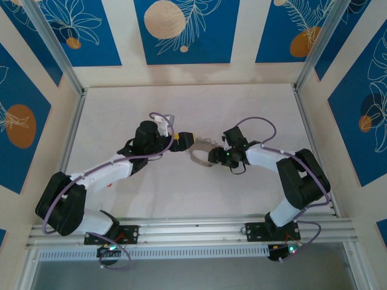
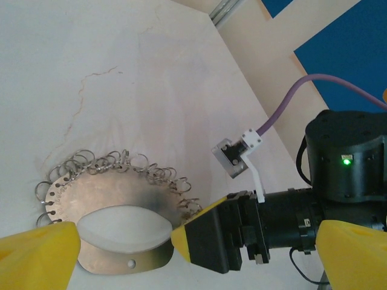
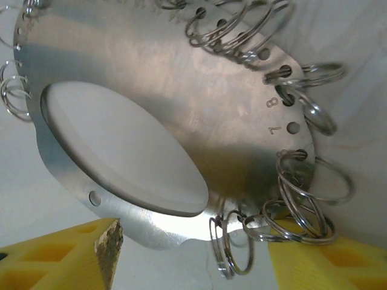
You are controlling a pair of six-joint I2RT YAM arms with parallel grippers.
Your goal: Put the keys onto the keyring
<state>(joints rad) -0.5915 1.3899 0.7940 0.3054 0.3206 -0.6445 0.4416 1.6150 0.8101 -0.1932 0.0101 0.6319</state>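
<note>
Top view: left fingers [image 1: 183, 139] and right fingers [image 1: 213, 158] flank the keyring [image 1: 199, 151], tiny here. Left wrist: left fingers [image 2: 36, 257] spread wide, keyring [image 2: 109, 193] between, lower edge in view. Right wrist: right fingers [image 3: 60, 263] apart, keyring [image 3: 151, 78] just ahead, contact unclear.

My keyring [image 3: 199, 103] is brushed metal, satin grey with faint streaks. The split rings [image 3: 314, 181] crowding its rim from one to five o'clock are shinier polished wire. My right pads [image 3: 48, 260] look matt yellow foam, rough and browned on one inner face. The table [image 2: 121, 54] is matt, pale and hairline-cracked.
</note>
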